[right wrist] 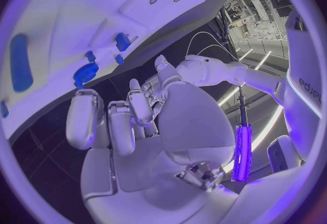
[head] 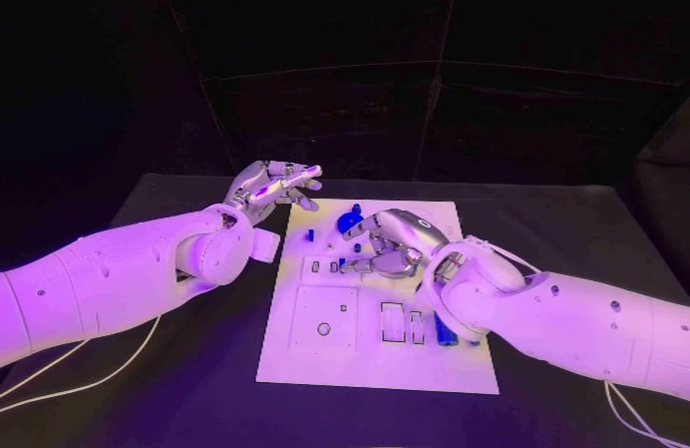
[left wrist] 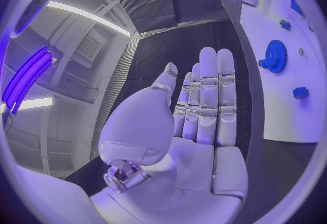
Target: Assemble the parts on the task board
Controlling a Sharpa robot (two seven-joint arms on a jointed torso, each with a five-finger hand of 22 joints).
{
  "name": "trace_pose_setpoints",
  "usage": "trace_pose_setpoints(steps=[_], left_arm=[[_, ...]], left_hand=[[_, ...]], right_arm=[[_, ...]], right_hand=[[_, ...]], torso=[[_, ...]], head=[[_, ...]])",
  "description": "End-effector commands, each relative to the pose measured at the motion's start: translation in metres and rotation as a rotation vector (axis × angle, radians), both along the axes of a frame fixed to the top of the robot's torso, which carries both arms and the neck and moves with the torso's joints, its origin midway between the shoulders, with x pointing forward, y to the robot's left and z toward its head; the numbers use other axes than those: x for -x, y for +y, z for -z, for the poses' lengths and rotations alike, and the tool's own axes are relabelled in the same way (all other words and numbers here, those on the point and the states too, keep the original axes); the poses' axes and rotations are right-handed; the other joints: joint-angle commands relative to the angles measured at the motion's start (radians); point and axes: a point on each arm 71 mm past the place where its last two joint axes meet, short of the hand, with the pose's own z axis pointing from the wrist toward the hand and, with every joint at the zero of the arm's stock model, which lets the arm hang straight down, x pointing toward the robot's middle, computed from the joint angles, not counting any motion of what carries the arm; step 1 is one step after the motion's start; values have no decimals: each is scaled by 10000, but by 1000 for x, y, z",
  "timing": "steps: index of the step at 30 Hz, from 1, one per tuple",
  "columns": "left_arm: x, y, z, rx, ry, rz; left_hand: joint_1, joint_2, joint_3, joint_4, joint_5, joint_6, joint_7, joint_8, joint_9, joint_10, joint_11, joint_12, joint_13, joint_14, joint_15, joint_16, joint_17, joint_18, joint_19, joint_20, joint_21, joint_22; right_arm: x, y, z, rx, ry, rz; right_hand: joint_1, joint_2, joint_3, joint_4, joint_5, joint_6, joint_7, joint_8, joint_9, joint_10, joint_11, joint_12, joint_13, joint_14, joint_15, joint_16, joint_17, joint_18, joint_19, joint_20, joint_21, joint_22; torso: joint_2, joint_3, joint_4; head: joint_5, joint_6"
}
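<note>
Our left hand [head: 273,191] hovers open and empty; our right hand [head: 386,243] is curled over the board [head: 377,363]; its hold we cannot tell.

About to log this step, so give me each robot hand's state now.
Left robot hand: open, fingers straight, holding nothing, beside the task board.
Right robot hand: over the board, fingers curled; cannot tell whether it holds a part.

head camera looks down; wrist cameras close behind palms; all share task board [head: 377,298].
</note>
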Motion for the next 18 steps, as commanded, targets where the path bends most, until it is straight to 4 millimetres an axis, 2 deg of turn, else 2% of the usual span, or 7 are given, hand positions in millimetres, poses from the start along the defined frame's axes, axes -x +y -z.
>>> trace_pose_setpoints(steps=[1, 5, 8, 10, 11, 13, 18], left_arm=[[2, -1, 3, -1240, 521, 403], [5, 0, 4, -2652, 1122, 1093], [7, -1, 5, -4047, 1620, 1649], [9, -2, 6, -5204, 2076, 2043], [10, -2, 7, -6006, 2377, 2219], [10, -3, 7, -6996, 2715, 2448], [8, -9, 7, -9606, 3270, 2958]], left_hand=[[-96, -37, -95, 93, 4, 318, -173, 108, 54, 616, -269, 370, 267, 559, -255, 2514, 2444, 141, 350, -249, 631, 374], [-454, -82, -409, 395, 53, 588, -420, 179, 164, 1222, -448, 1300, 1074, 679, -432, 7265, 7547, 74, 479, -511, 1905, 1342], [-948, 9, -709, 890, 14, 581, -495, 358, 317, 1338, -608, 2437, 2010, 839, -575, 9553, 10408, -243, 1103, -617, 4090, 3926], [-957, 107, -789, 1071, 82, 460, -504, 548, 461, 1003, -612, 3437, 2940, 841, -573, 10191, 11276, -375, 1290, -673, 5054, 5117], [-1194, 304, -994, 1552, 141, 349, -713, 1069, 798, 599, -567, 5687, 5001, 881, -724, 10678, 11920, -467, 1703, -698, 5961, 6110], [-961, 90, -1177, 1578, 70, 21, -613, 1492, 1091, 146, -606, 7202, 6514, 928, -655, 10961, 12419, -621, 1822, -681, 6511, 7017], [-1132, 288, -1435, 2044, 37, -151, -694, 2329, 1658, 64, -724, 8767, 8101, 1065, -702, 11316, 13070, -825, 2204, -732, 7398, 8411]], right_arm=[[5, -11, -20, -1125, -383, -570], [3, -35, -37, -1624, 293, -390], [0, -54, -49, -1965, 689, -61], [-5, -69, -58, -2191, 862, 270], [-8, -79, -64, -2321, 963, 517], [-13, -91, -68, -2437, 1054, 817], [-22, -112, -74, -2527, 1174, 1384]], right_hand=[[104, -30, -78, 14, 81, -113, 7, -35, 5, -7, 37, 42, -17, 805, 72, 23, 1508, -108, 29, 62, 68, 30], [189, 65, -127, 36, 153, -78, 0, -7, 18, -39, 33, 2, -57, 789, 73, -7, 1439, -106, 20, 69, 63, 20], [268, 180, -171, 54, 218, 13, -24, 43, 37, -53, 14, -16, -77, 776, 62, -33, 1384, -101, 9, 65, 56, 7], [297, 228, -188, 60, 244, 49, -35, 62, 43, -45, 5, -5, -68, 771, 55, -43, 1363, -100, 6, 61, 54, 2], [319, 254, -198, 59, 266, 68, -41, 73, 45, -45, -1, -7, -70, 771, 50, -43, 1364, -99, 4, 58, 53, -1], [351, 287, -217, 57, 307, 97, -51, 88, 49, -47, -10, -12, -77, 770, 43, -47, 1357, -99, 2, 51, 52, -3], [371, 304, -236, 55, 338, 120, -57, 100, 52, -62, -17, -36, -102, 764, 37, -59, 1330, -97, -2, 47, 48, -11]], torso=[[-73, 14, -24], [-165, 55, -36], [-245, 83, -38], [-296, 108, -42], [-311, 116, -45], [-385, 152, -54], [-487, 210, -70]], head=[[51, -45], [43, -75], [51, -108], [46, -123], [46, -123], [72, -152], [104, -195]])
